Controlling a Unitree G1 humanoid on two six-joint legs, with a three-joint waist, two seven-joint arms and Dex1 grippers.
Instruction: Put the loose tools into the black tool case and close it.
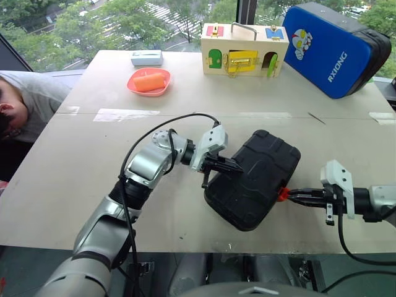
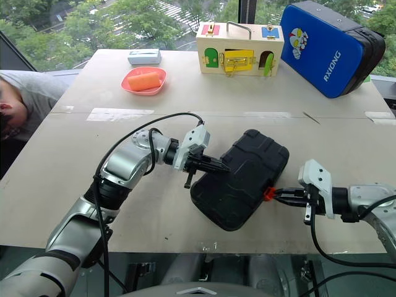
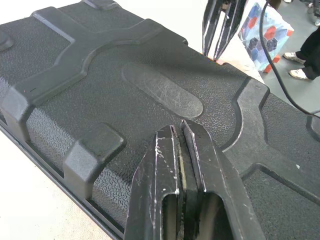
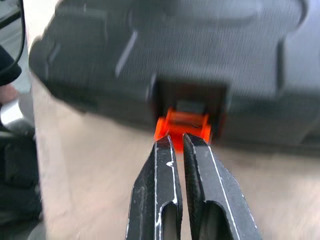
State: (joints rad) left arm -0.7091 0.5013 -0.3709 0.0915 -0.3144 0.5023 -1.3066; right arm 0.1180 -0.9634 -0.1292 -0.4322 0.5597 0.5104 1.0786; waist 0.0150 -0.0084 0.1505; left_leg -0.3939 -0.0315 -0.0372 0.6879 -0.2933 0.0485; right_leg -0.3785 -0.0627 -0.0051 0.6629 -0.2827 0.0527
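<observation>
A light wooden table [image 1: 93,185] stands in front of a window, and near its front edge lies the black tool case [image 1: 253,179], closed, its ribbed lid facing up and turned at a slant. The left gripper [image 1: 237,167] reaches in from the robot's left with its two black fingers pressed together, their tips resting on the lid near the case's left end. The right gripper [image 1: 296,195] comes in from the robot's right, low and nearly level, its fingers also together with nothing between them; their tips sit right at the small orange latch [image 1: 283,193] on the case's front side, touching or just short of it. In the right wrist view the latch [image 4: 182,126] sticks out from a recess in the case wall just beyond the fingertips. At the far side of the table are a wooden box with coloured doors [image 1: 244,49], a blue padded bag [image 1: 331,48] leaning to its right, a pink dish holding an orange item [image 1: 149,81], and a small pale box [image 1: 146,58]. A person [image 1: 25,105] in grey leans in at the table's left edge.
</observation>
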